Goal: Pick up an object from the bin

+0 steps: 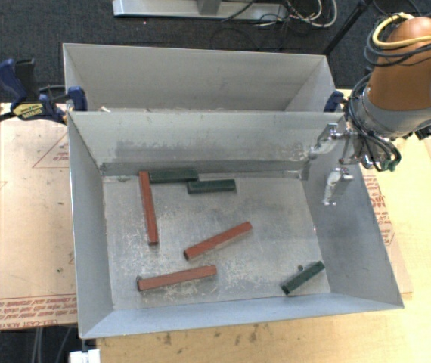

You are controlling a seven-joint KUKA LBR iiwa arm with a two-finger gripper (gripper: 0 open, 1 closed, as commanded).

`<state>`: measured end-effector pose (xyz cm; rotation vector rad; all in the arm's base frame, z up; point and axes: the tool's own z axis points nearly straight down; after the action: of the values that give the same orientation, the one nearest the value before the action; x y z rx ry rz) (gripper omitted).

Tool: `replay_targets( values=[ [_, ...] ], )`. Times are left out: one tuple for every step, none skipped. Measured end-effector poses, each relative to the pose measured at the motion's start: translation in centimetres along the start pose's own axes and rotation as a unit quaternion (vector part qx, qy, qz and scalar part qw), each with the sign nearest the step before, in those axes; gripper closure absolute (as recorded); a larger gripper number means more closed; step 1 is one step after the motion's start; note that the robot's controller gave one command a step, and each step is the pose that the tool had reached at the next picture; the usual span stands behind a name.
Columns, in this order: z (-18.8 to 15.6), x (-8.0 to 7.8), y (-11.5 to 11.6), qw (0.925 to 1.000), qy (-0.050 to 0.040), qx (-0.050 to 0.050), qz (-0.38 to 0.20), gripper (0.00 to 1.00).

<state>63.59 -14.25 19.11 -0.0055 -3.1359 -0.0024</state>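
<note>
The grey metal bin (87, 203) takes up the middle of the frame, and six small bars lie loose on its flat floor.

At the left of the floor a red-brown bar (149, 207) lies nearly straight up and down the frame. Its upper end is just beside the left end of a long dark green bar (172, 176) that lies along the foot of the back wall. Toward the lower left, a second red-brown bar (177, 278) lies almost level, well apart from the first.

Just beside the long green bar's right end and a little below it lies a shorter dark green bar (211, 187). In the middle of the floor a third red-brown bar (218, 241) lies tilted, its right end higher in the frame. At the lower right a short dark green bar (302, 277) lies slanted near the foot of the right wall.

At the upper right of the frame the claw (330, 169) hangs over the bin's sloping right wall, below the arm's orange cover (408, 59). It is well apart from every bar, with the two shorter green bars nearest to it. I cannot tell whether the claw is released or clenched.
</note>
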Motion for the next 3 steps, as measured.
replay_targets(
  values=[
    [-0.5,-0.1,0.1,1.0,-0.004,0.001,-0.001,0.0],
    [7.6,7.2,1.9,0.9995,-0.0031,0.0,-0.032,1.0],
    [7.5,7.2,1.9,0.9995,-0.0033,0.001,-0.033,0.0]
  ],
)
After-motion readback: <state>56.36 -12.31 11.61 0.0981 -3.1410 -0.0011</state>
